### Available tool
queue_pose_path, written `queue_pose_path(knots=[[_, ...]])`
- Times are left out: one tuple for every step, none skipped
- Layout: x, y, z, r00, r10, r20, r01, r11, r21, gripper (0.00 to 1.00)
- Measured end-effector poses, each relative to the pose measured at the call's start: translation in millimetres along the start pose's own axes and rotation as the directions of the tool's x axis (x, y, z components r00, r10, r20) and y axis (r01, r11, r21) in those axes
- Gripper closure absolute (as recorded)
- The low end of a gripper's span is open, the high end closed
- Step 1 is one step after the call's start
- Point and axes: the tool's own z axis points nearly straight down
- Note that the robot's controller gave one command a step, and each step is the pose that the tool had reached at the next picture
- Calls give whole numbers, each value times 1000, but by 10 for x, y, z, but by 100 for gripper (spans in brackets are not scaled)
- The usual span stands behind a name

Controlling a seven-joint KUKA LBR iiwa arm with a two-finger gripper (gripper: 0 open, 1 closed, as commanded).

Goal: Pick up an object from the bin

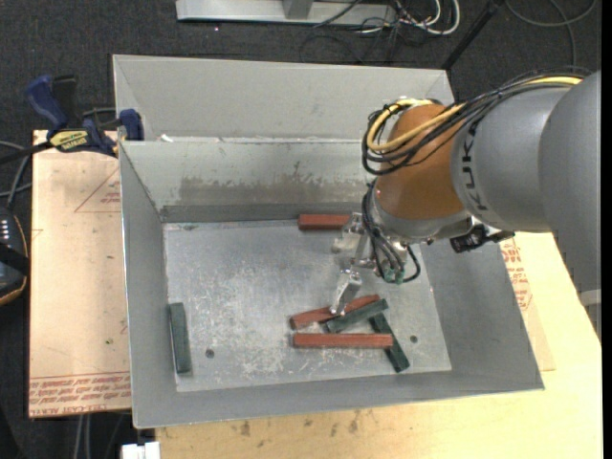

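grey bin [239,285]; arm [516,151] tilts down from right, gripper [342,304] at stick heap [344,340], spread cannot be told.

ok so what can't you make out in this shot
1. back-wall red bar: its right end is covered by the arm in the camera view.
2. pincer: whether it touches the heap of red and dark green bars is too small to tell.
3. heap: the pincer covers part of its top bars.
4. bin floor: its right part is hidden under the arm.
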Motion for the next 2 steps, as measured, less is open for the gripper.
queue_pose_path(knots=[[111,28,143,860,-511,1,511,860,0,100],[111,28,143,860,-511,1,511,860,0,100]])
